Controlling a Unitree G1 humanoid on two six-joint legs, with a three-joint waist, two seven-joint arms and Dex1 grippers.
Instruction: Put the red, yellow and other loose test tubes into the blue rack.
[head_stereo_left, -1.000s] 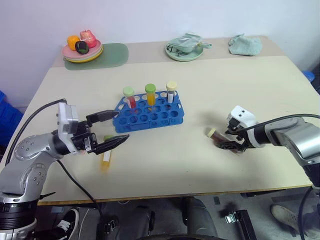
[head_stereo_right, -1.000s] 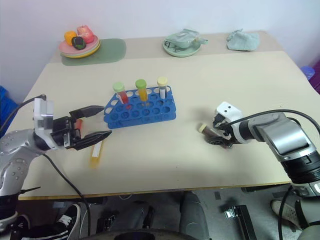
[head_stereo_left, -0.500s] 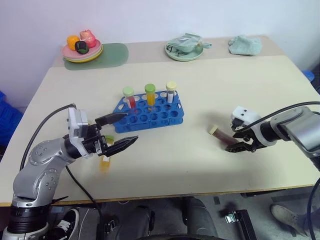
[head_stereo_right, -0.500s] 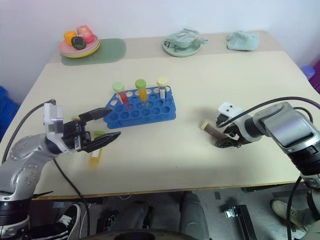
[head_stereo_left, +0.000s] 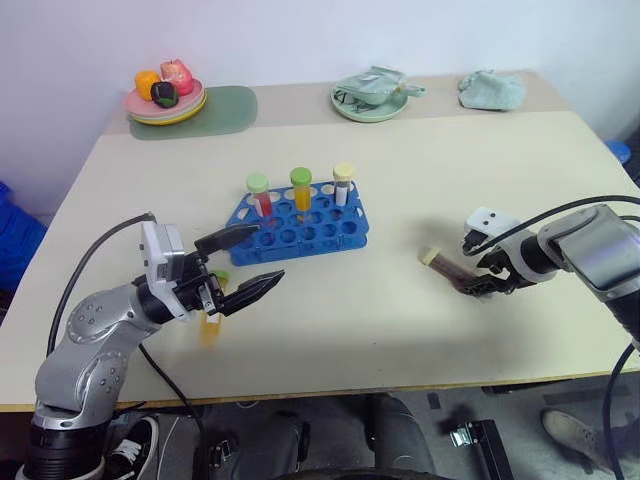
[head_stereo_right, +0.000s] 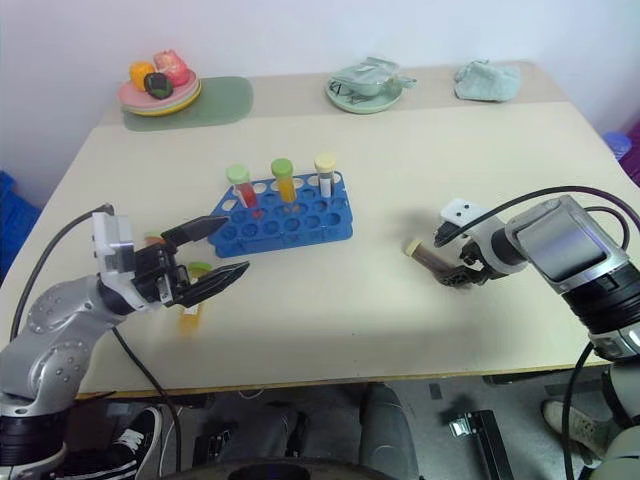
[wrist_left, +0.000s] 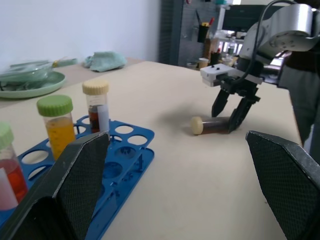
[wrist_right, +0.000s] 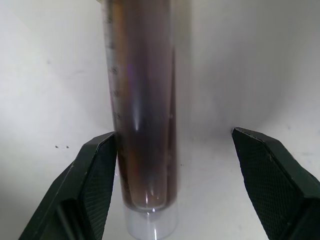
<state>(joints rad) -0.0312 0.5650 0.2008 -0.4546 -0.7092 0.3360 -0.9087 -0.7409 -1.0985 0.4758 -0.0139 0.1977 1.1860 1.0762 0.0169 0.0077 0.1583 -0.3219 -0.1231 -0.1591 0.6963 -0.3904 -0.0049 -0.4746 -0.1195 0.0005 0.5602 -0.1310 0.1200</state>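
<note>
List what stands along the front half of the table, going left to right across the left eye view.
Left gripper → yellow tube lying on the table, partly under it → blue rack with three upright tubes → dark brown tube lying flat → right gripper.

Right tool (wrist_left: 230, 116) straddles brown tube (wrist_left: 211, 125) (lying flat).

Bright, even light falls over the desk (head_stereo_left: 400, 180); soft shadows lie close beneath the blue rack (head_stereo_left: 297, 224). A glare streak runs down the dark brown tube (wrist_right: 142, 125), the tool fingers (wrist_left: 65, 195) blurred close up.
</note>
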